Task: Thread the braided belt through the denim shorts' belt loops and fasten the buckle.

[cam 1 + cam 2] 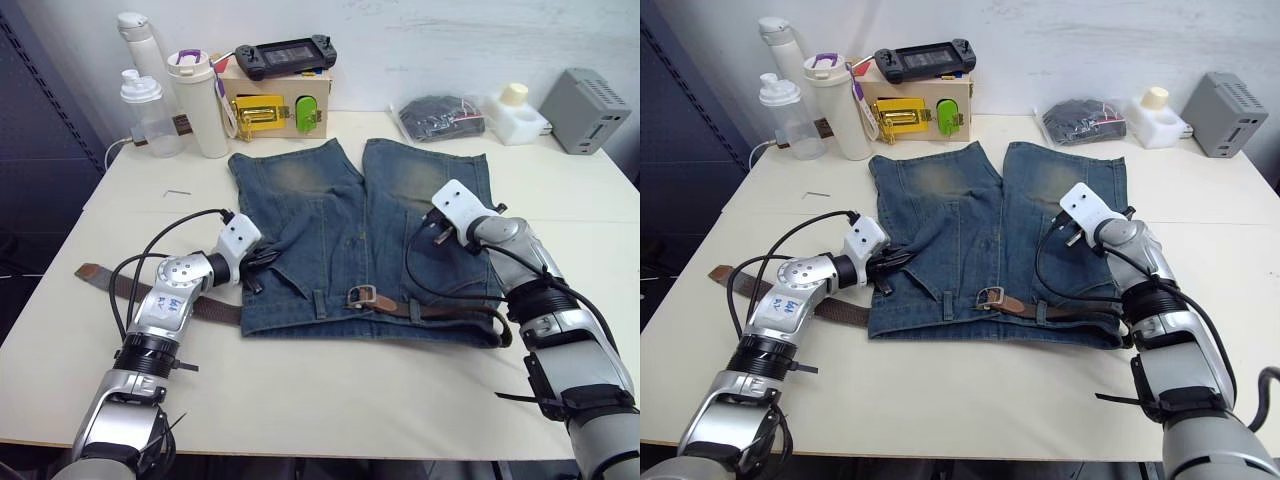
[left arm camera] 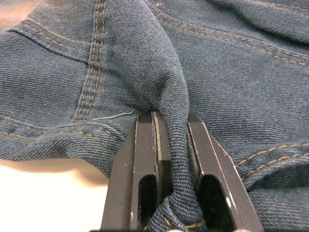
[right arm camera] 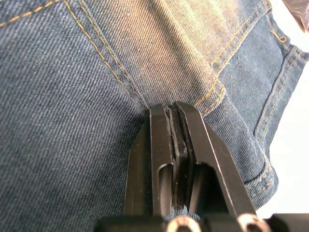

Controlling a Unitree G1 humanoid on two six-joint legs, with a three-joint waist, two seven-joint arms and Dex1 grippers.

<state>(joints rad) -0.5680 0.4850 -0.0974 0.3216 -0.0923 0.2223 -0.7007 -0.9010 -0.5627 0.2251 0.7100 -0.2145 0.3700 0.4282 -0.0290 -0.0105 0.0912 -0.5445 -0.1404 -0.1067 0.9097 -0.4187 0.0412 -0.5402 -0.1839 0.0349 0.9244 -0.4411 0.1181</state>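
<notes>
The denim shorts lie flat on the pale table, waistband toward the robot, with yellowish worn patches on both legs. The braided belt, dark brown and woven, runs along the waistband through some belt loops; its silver buckle sits near the middle, and the other end trails off the shorts to the robot's left.

The head views show both arms over the fabric. The left wrist view shows more: the left pincer is clamped on a raised fold of denim with orange stitching beside it. The right wrist view shows the right pincer pressed together, its tips against the denim by a stitched seam.
</notes>
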